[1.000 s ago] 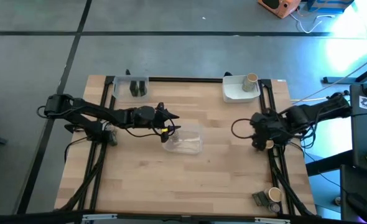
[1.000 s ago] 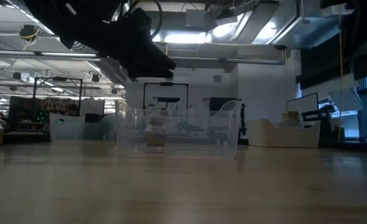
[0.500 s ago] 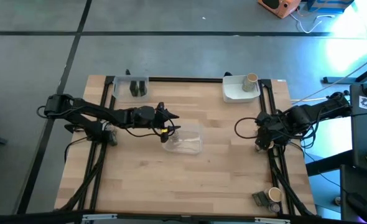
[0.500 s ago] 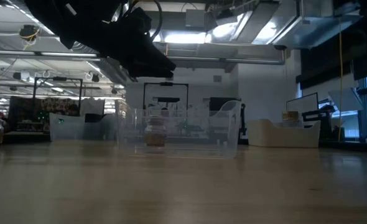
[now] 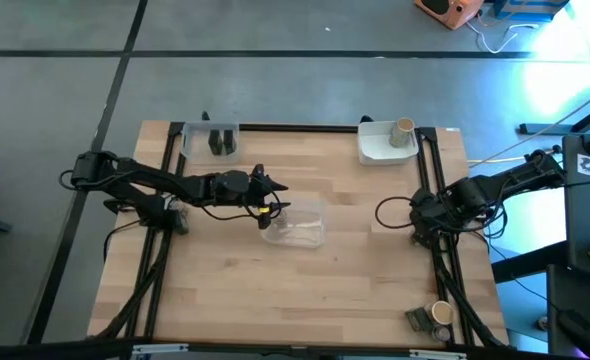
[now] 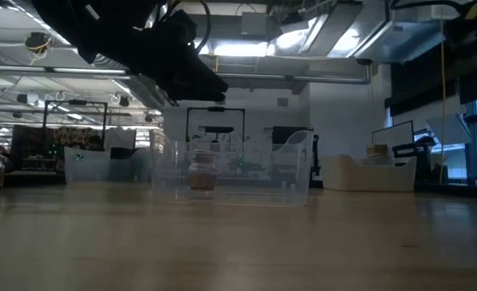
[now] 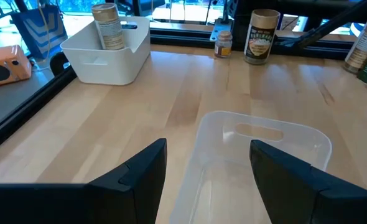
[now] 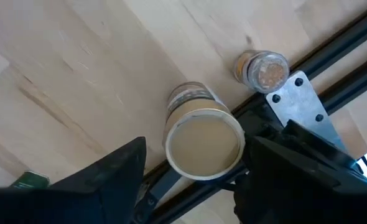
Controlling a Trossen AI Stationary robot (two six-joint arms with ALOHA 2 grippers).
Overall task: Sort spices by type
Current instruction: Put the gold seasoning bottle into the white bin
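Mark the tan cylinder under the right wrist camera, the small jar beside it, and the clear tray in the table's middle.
tan cylinder point(image 8: 204, 144), right wrist view, on its pale round top.
small jar point(image 8: 264, 69), right wrist view, on its lid.
clear tray point(image 5: 297, 224), high view, on its floor.

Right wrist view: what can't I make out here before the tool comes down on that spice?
- Tan cylinder: label text too small; seen from above.
- Small jar: contents unclear.
- Right tool: fingertips cut off by the picture's edge.
- Green item: cut off by a finger.
- High view: the arm hides both spices.
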